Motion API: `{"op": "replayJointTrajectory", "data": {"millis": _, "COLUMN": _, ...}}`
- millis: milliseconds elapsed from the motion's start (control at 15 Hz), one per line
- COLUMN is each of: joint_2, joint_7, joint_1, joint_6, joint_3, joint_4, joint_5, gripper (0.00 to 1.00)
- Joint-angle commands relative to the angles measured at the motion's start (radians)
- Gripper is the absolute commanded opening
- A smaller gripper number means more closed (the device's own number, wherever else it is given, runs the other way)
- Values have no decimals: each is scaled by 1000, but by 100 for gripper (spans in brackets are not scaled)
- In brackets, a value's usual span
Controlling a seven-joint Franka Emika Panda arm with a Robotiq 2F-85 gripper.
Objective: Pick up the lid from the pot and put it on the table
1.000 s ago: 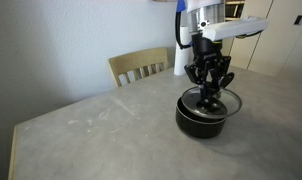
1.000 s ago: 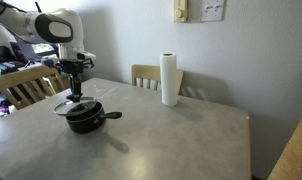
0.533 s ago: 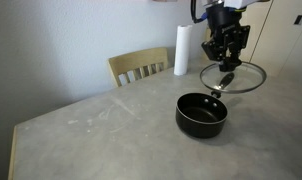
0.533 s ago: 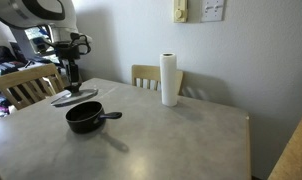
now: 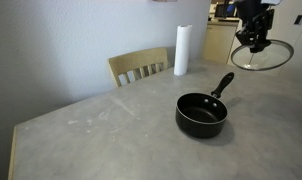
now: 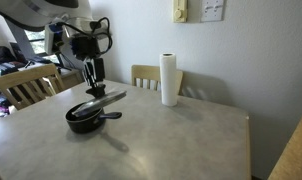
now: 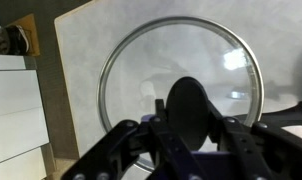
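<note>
Wrist view: the hand (image 7: 191,118) is clenched on the black knob (image 7: 187,95) of the lid (image 7: 136,60). The glass disc hangs in the air, with the grey worktop (image 7: 81,40) visible through it. In an exterior view the lid (image 5: 263,57) is lifted clear of the pot (image 5: 201,114), up and off to the handle's side, touching nothing but the hand (image 5: 254,36).

The lid is round, so it has no long axis. Its knob points up into the hand. The disc is not level: in an exterior view it shows nearly edge-on as a slanted grey streak (image 6: 103,100), higher on the side toward the wall.

Likely risks: the grip is on the small knob alone, so the heavy glass may swivel or slip free on the way down. Because of the tilt, one rim would probably meet the stone-look top first and knock hard. The pot handle (image 5: 223,85) lies near the lid's path and could catch the rim. The wrist view also shows the worktop's edge close by, so a drop-off there may leave the lid overhanging.
</note>
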Motion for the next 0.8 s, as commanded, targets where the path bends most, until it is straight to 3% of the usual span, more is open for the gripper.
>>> {"op": "replayJointTrajectory", "data": {"millis": 0, "joint_2": -55, "joint_7": -204, "joint_1": -94, "joint_6": 172, "joint_3": -30, "joint_4": -88, "joint_5": -1, "gripper": 15}}
{"op": "replayJointTrajectory", "data": {"millis": 400, "joint_2": -20, "joint_7": -586, "joint_1": -227, "joint_6": 484, "joint_3": -71, "joint_4": -174, "joint_5": 189, "gripper": 15}}
{"op": "replayJointTrajectory", "data": {"millis": 733, "joint_2": 58, "joint_7": -786, "joint_1": -276, "joint_6": 493, "joint_3": -73, "joint_4": -194, "joint_5": 301, "gripper": 15}}
